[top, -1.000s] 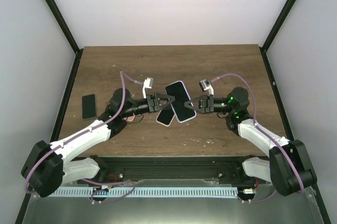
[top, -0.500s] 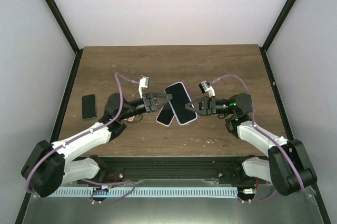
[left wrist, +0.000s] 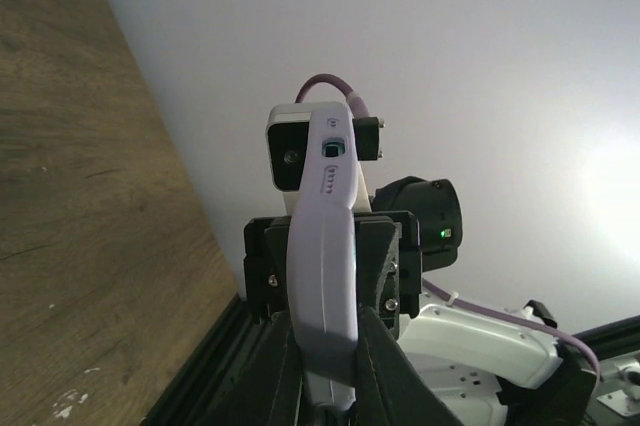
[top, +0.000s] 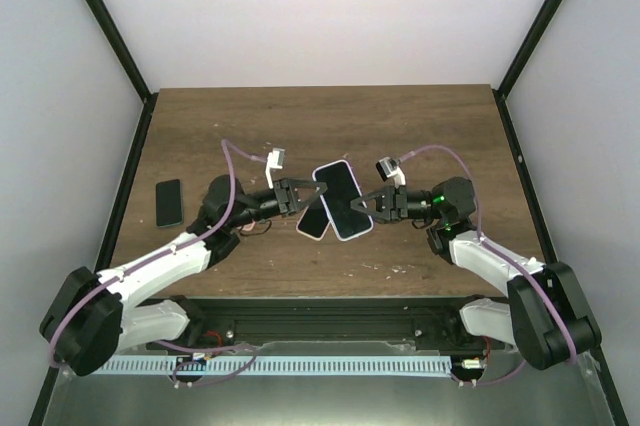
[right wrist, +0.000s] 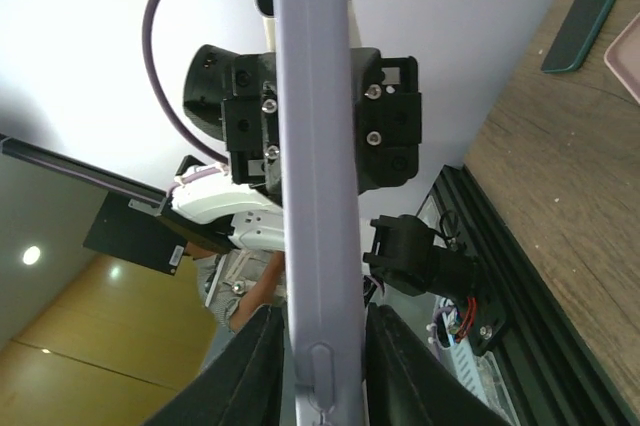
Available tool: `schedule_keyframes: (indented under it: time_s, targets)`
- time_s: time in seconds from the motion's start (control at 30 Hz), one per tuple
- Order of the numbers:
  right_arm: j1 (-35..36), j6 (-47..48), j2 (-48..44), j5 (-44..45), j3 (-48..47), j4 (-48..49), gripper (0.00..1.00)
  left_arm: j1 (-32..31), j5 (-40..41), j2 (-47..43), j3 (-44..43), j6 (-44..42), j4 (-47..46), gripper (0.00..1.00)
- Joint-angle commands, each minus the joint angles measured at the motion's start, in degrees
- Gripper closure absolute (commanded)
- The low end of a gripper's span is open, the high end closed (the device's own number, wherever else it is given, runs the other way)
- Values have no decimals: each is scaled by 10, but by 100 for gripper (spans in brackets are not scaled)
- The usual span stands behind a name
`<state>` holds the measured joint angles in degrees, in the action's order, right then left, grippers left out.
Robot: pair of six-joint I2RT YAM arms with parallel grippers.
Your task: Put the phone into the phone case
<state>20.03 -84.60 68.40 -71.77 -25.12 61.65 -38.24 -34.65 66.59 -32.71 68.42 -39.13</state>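
Observation:
A lavender phone case (top: 340,199) with a dark face hangs above the middle of the table, held edge-on between both arms. Whether a phone sits inside it I cannot tell. My left gripper (top: 318,189) is shut on its left end; in the left wrist view both fingers press the lavender case (left wrist: 322,256) at the left gripper (left wrist: 328,326). My right gripper (top: 352,206) straddles the other end, open by a narrow gap on each side of the case (right wrist: 315,146) at the right gripper (right wrist: 320,314). A bare dark phone (top: 169,202) lies flat at the table's left.
A dark slab with a pink rim (top: 311,220) lies on the wooden table (top: 420,126) right under the held case. In the right wrist view its pink rim (right wrist: 628,56) and the dark phone (right wrist: 590,6) show at upper right. Black frame posts flank the table.
My left jaws have closed onto the lavender case. My right jaws, shut on it before, have eased apart slightly. The case has hardly moved.

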Motion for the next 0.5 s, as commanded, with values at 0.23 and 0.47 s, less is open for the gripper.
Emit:
schedule_keyframes:
  time_s: [0.23, 0.47]
  targets:
    - [13, 26, -26, 12, -27, -18, 86, 0, 1, -25, -16, -8, 32, 59]
    - [16, 45, -35, 18, -39, -49, 86, 1, -14, -3, -18, 14, 16, 99]
